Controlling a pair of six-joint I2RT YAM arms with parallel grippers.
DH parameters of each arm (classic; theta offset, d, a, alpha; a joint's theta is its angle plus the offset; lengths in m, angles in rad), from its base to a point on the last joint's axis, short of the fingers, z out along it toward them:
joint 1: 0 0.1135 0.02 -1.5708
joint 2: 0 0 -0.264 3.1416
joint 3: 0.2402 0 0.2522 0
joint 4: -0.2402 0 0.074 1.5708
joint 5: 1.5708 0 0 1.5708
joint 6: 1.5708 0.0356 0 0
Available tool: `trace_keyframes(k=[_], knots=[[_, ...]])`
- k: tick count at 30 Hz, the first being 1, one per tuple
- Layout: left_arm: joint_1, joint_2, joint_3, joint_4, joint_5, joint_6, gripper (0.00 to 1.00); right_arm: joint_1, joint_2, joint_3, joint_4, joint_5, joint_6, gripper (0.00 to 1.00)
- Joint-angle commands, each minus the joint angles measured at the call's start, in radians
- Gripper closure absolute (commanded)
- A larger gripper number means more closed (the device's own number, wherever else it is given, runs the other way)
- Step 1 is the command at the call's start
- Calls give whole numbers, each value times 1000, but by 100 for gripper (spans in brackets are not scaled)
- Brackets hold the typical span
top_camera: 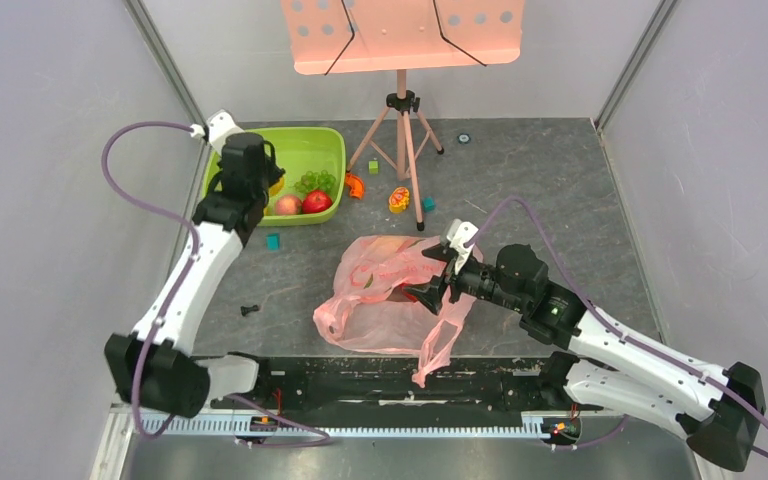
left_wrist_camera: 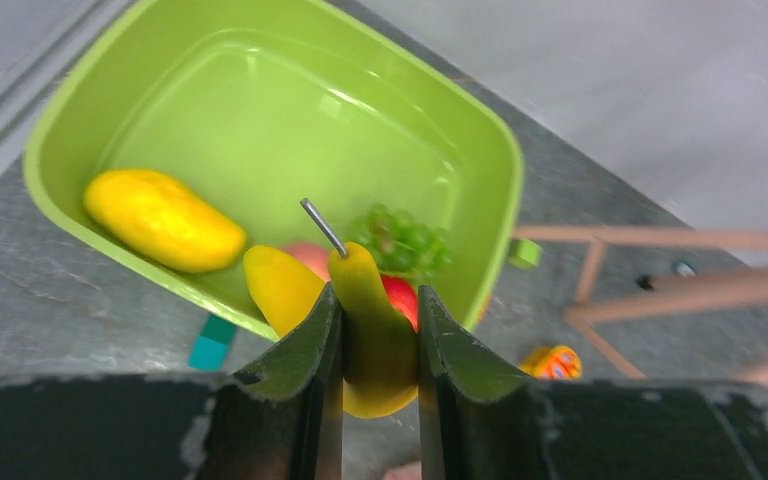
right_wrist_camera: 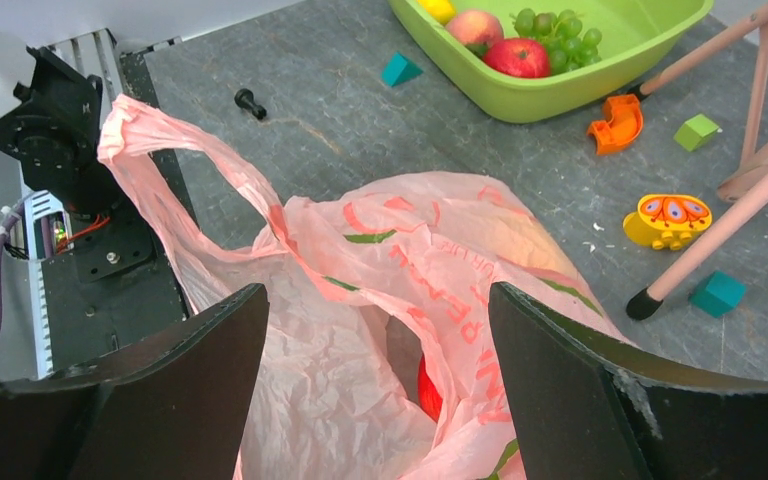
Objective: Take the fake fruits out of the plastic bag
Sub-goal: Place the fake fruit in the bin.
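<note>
Two grippers to note. My left gripper (left_wrist_camera: 378, 300) is closed snug on a glossy yellow banana-shaped toy fruit (left_wrist_camera: 372, 350), which is pinched between both fingers. It hangs over the near side of the rigid lime-green rectangular basin (left_wrist_camera: 50, 140) at far left.

In the basin:
- a yellow mango-shaped fruit (left_wrist_camera: 163, 220)
- a red apple (right_wrist_camera: 518, 57)
- a pinkish peach (right_wrist_camera: 475, 27)
- a bunch of green grapes (left_wrist_camera: 400, 240)

My right gripper (right_wrist_camera: 377, 300) stands wide apart, holding nothing, over the thin crinkly translucent pink plastic bag (right_wrist_camera: 410, 230). The bag lies near centre, one loop handle (right_wrist_camera: 170, 150) draped toward the near rail. A red toy fruit (right_wrist_camera: 426, 390) shows inside the bag's mouth.
</note>
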Motion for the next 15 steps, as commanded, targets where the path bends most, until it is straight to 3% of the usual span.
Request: trace_keyframes(k=[1, 8, 15], knots=[[148, 117, 110, 78, 86, -15, 98, -1, 9, -17, 4, 7, 12, 16], [327, 357, 183, 110, 172, -53, 98, -2, 41, -31, -3, -13, 12, 16], [340, 558, 289, 111, 170, 29, 98, -1, 78, -27, -22, -20, -11, 16]])
